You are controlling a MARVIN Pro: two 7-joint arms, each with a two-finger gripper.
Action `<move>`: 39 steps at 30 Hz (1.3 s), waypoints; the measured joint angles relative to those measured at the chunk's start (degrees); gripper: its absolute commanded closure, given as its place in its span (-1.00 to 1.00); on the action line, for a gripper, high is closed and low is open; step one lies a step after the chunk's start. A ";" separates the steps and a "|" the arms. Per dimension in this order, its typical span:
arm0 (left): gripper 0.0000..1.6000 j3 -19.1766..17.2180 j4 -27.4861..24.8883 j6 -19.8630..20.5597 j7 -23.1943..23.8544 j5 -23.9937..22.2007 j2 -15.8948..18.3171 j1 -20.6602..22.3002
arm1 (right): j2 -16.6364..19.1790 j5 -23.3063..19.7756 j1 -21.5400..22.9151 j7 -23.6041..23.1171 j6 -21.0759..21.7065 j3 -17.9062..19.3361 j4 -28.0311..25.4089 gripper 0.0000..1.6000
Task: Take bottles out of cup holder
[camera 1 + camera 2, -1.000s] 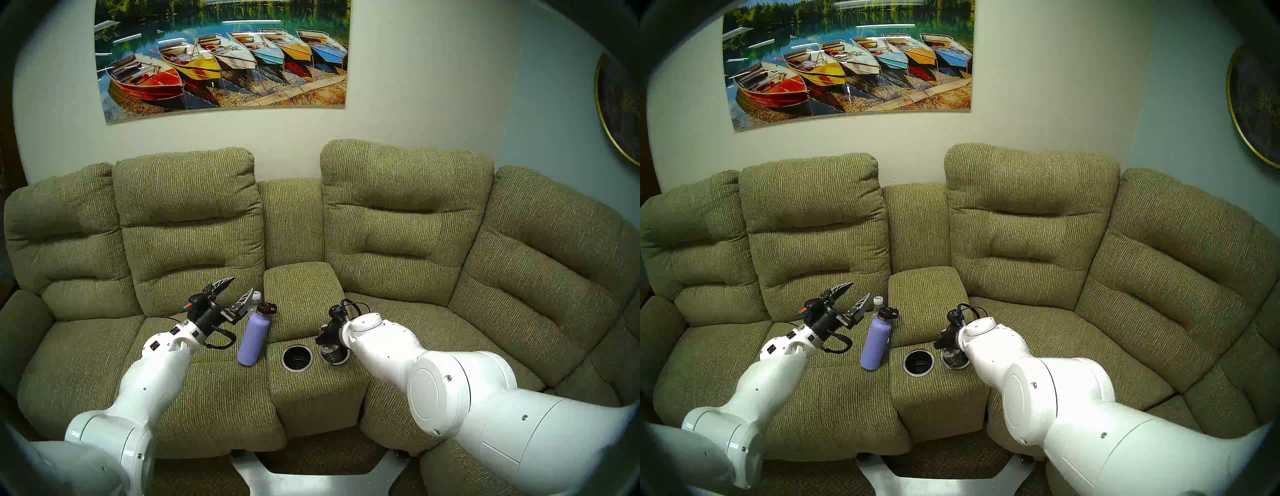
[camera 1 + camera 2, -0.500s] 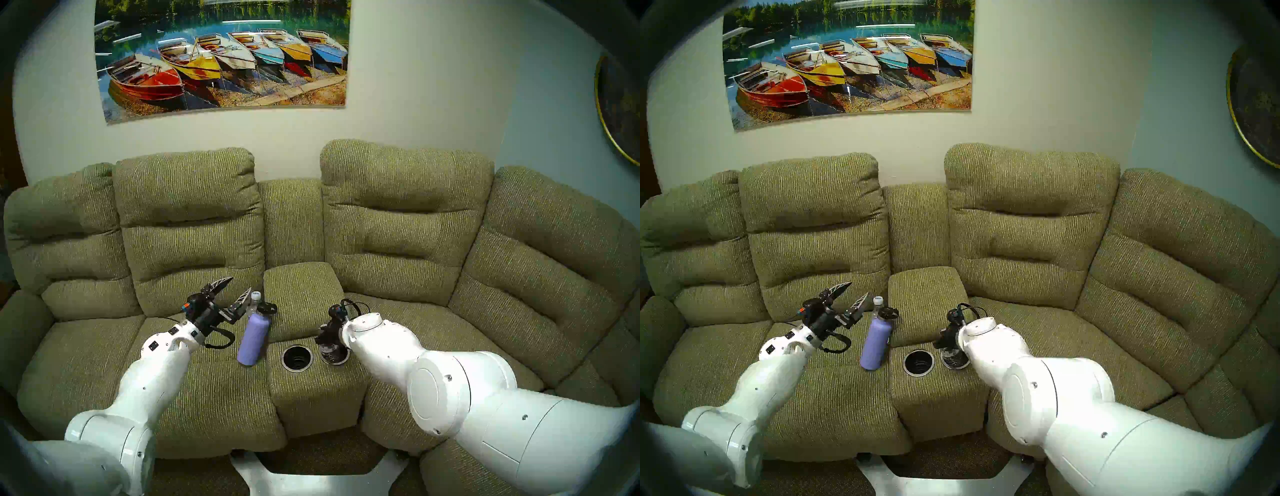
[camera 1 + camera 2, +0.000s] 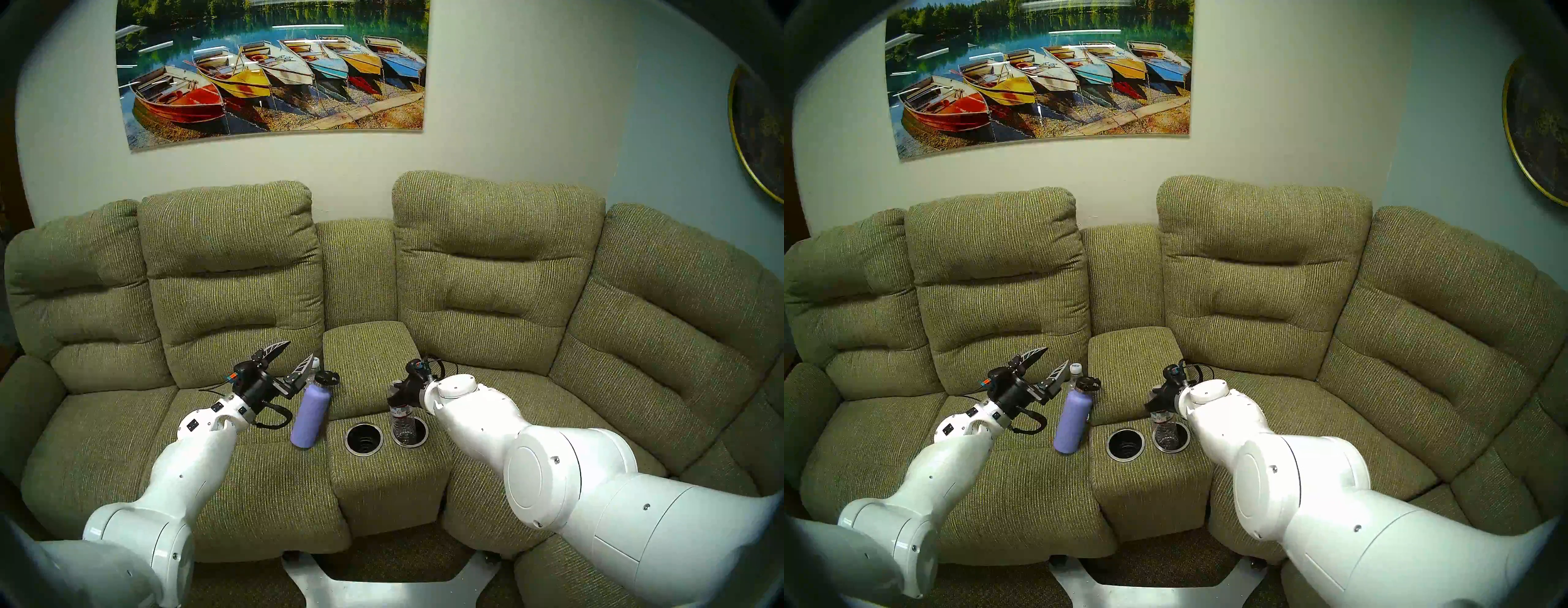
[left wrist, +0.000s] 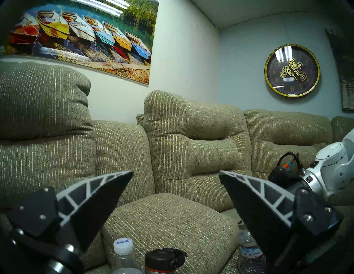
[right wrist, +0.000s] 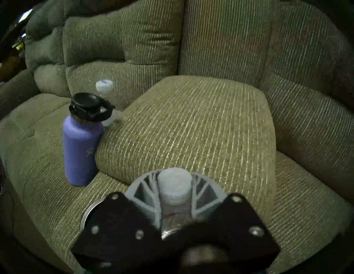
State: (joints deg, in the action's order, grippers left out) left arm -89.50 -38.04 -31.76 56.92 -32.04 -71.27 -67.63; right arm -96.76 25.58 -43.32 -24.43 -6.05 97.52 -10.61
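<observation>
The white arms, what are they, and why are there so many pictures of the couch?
They belong to a robot. Two pictures come from cameras on its head, looking down at the couch. The other two come from a camera on each wrist. The right gripper is shut on a small clear bottle, whose bottom sits in a cup holder. The other cup holder is empty. The left gripper is open, holding nothing. A purple flask stands on the seat, with another clear bottle behind it.
</observation>
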 measured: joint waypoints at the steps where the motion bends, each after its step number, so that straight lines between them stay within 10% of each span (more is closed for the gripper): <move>1: -1.00 0.02 -0.11 0.00 0.29 -0.02 -0.05 -0.03 | 0.18 -0.10 0.06 -0.19 -0.71 0.18 -0.42 1.00; 39: -1.00 3.64 -4.74 2.22 7.85 0.39 -1.15 -5.11 | -0.20 -4.60 -7.41 -14.85 -13.03 4.69 -25.43 1.00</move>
State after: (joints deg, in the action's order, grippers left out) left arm -85.86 -42.78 -29.55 64.77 -31.65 -72.42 -72.74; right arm -96.96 20.98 -50.73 -39.28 -19.08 102.21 -36.04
